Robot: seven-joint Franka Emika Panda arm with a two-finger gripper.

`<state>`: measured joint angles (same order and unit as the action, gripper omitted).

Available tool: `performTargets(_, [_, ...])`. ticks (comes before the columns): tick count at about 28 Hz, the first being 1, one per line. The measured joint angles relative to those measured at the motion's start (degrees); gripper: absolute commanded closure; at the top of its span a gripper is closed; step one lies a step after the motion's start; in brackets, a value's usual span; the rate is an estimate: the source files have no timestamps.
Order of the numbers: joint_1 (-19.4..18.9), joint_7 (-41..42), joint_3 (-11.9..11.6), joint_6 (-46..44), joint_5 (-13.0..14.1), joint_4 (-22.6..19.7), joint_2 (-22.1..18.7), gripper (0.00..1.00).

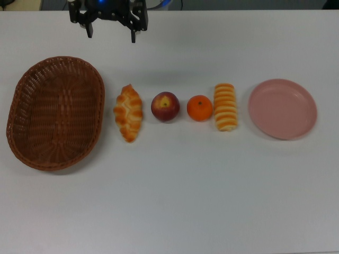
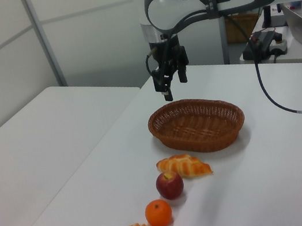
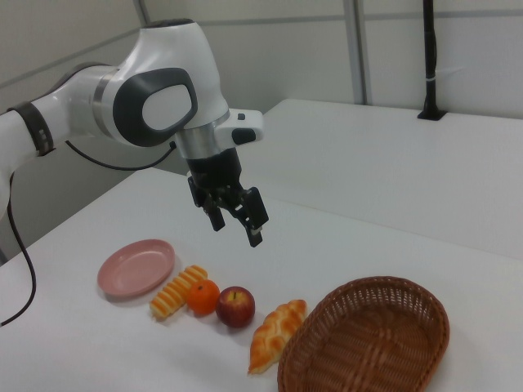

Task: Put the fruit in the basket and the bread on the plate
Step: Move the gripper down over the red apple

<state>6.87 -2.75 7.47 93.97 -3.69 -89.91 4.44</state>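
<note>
Gripper (image 1: 112, 33) raised above table (image 1: 175, 190), spread wide, holding nothing. In the top view, left to right in one row: basket (image 1: 55, 112), braided loaf (image 1: 128, 112), apple (image 1: 165, 106), mandarin (image 1: 199, 108), striped roll (image 1: 225, 106), plate (image 1: 283, 108). Basket and plate bare.

No legible text, label, brand mark, number or sign is showing in any of the three views. Nothing readable is appearing on the white robot arm casing (image 3: 155, 98), the large oval brown woven wicker basket (image 1: 21, 95), the round pale pink plastic plate (image 1: 283, 108), or the white tabletop (image 1: 212, 185). The dark devices on the far desk (image 2: 267, 42) at the left view's right are carrying no markings that can be made out.
</note>
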Motion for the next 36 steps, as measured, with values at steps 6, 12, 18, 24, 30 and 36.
performTargets(6, [-0.2, 0.2, 0.2, 0.0, 0.4, -0.1, 0.6, 0.00])
performTargets(12, [-0.6, 0.3, 0.8, 0.1, 1.1, -0.1, 2.8, 0.00])
performTargets(18, [-2.1, 0.3, 1.0, 5.8, 1.2, -1.0, 5.8, 0.00])
performTargets(24, [-4.9, 0.3, 1.1, 11.4, 1.2, -3.9, 7.8, 0.00])
performTargets(30, [-7.6, 0.3, 1.1, 12.6, 0.9, -5.1, 10.5, 0.00])
performTargets(36, [-9.0, 0.3, 1.1, 12.6, 0.9, -5.2, 13.0, 0.00])
